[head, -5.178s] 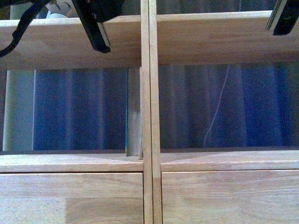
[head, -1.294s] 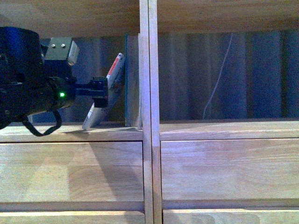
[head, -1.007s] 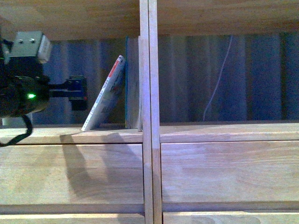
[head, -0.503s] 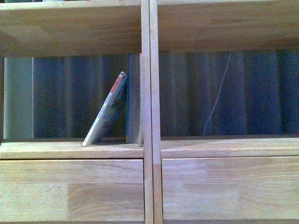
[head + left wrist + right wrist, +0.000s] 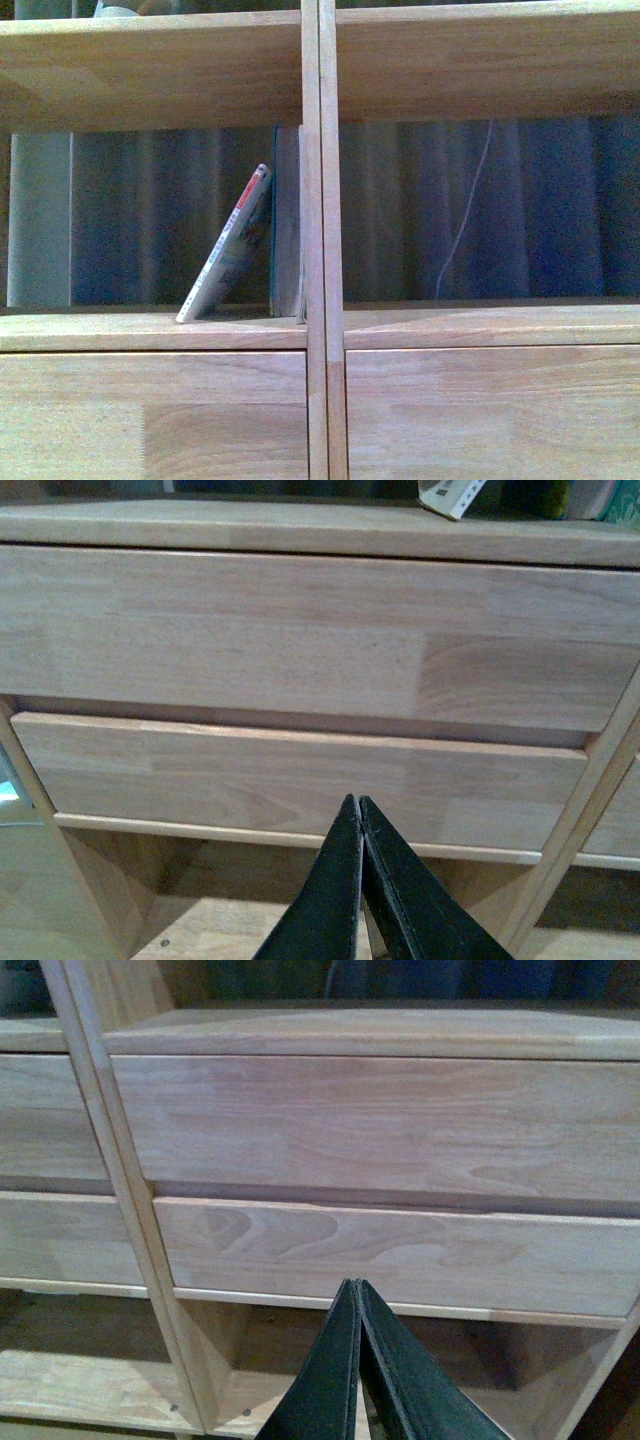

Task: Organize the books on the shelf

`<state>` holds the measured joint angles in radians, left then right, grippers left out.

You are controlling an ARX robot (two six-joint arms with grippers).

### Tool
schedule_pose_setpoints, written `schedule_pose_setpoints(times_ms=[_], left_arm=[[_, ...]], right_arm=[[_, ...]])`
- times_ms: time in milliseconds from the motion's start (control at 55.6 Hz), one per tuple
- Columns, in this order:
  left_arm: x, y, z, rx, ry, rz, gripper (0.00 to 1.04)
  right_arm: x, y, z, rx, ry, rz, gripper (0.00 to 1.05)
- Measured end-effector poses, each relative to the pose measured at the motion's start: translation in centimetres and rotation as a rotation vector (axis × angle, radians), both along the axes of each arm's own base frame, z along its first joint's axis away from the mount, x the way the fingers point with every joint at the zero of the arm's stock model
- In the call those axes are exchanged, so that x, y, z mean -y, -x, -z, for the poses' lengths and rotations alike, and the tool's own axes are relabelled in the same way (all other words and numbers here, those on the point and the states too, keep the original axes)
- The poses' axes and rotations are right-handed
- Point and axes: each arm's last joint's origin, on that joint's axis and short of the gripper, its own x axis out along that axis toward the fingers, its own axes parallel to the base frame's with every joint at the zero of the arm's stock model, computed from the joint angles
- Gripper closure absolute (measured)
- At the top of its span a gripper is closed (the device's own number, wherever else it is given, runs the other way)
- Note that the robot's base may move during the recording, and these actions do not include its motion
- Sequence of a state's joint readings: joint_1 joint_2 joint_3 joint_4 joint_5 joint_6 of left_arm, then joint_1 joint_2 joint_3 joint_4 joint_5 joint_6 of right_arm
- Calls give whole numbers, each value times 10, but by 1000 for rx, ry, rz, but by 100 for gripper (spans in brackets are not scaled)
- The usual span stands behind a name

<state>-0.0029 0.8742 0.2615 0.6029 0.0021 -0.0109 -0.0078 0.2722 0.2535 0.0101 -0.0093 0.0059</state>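
Observation:
The light-wood shelf (image 5: 318,240) fills the front view. In its left compartment a white-grey paperback (image 5: 226,250) with a red patch leans tilted against a taller book with a teal cover edge (image 5: 287,225), which stands upright against the centre divider. Neither gripper shows in the front view. My left gripper (image 5: 358,802) is shut with nothing in it, low in front of the drawer fronts (image 5: 300,640); the paperback's lower corner (image 5: 450,494) shows on the ledge above. My right gripper (image 5: 354,1286) is shut and empty too, facing the right column's drawers (image 5: 380,1130).
The right compartment (image 5: 490,215) holds no books; a thin pale cord (image 5: 465,215) hangs behind it. A pale upright panel (image 5: 38,220) stands at the left compartment's far left. Open bottom compartments (image 5: 200,880) (image 5: 400,1360) lie below the drawers.
The left arm let go of the paperback, drew back to the left and left the front view. The paperback stays leaning on the teal-edged book. The view has shifted slightly.

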Motion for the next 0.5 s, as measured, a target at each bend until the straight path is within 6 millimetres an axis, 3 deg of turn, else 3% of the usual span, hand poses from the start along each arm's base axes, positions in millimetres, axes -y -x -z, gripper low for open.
schedule_pose_setpoints(times_ms=[162, 503], left_arm=[[0, 15, 12, 4, 0, -2, 102], [0, 37, 28, 7, 0, -2, 102]], right_arm=[[0, 10, 16, 3, 0, 1, 102], [0, 10, 38, -1, 0, 1, 102]])
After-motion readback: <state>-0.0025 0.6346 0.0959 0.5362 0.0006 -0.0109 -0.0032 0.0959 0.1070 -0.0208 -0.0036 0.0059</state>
